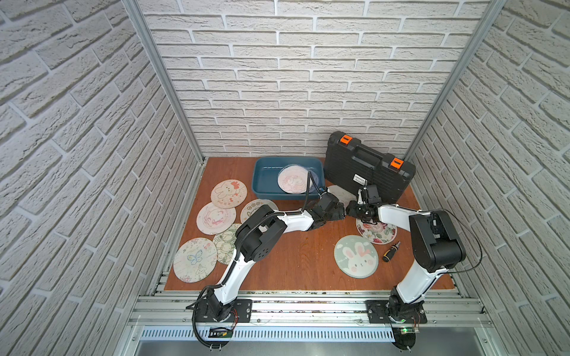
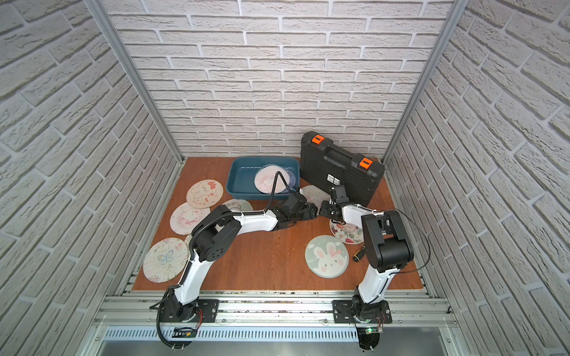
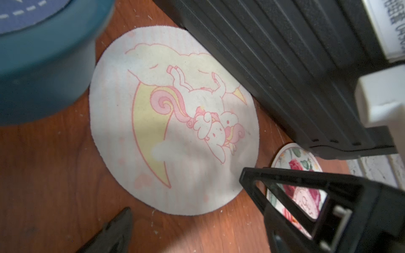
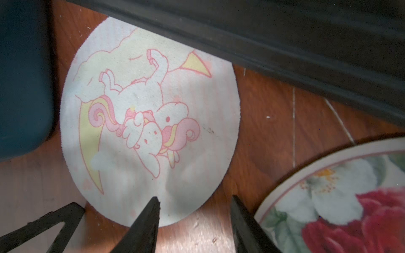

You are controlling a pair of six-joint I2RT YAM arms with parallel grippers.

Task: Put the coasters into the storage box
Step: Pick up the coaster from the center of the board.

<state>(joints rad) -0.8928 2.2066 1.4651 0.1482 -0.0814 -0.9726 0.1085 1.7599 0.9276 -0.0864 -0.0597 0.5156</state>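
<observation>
A reddish wooden counter (image 1: 302, 265) sits boxed in by white brick-pattern walls on three sides, with an aluminium rail along the near edge. On its left side five coasters (image 1: 229, 193) lie flat and overlapping, close to the left edge. At the back stands the teal storage box (image 1: 265, 185), a pink-printed coaster (image 1: 291, 182) lying in its right end over a blue one. Just right of it a black case (image 1: 367, 166) with orange latches sits toward the back right corner. A unicorn coaster (image 3: 175, 122) lies in the narrow gap between box and case, one edge hidden by the case. Open wood runs down the middle to the near edge. The left gripper (image 3: 186, 210) hovers at that coaster's near edge, jaws spread wide, holding nothing. Facing it, the right gripper (image 4: 195, 208) has its jaws partly apart and empty, one fingertip over the same coaster's rim; whether it touches I cannot tell. Further right lie a floral coaster (image 1: 377, 232), a green rabbit coaster (image 1: 356, 256) and a small screwdriver (image 1: 391, 251)
</observation>
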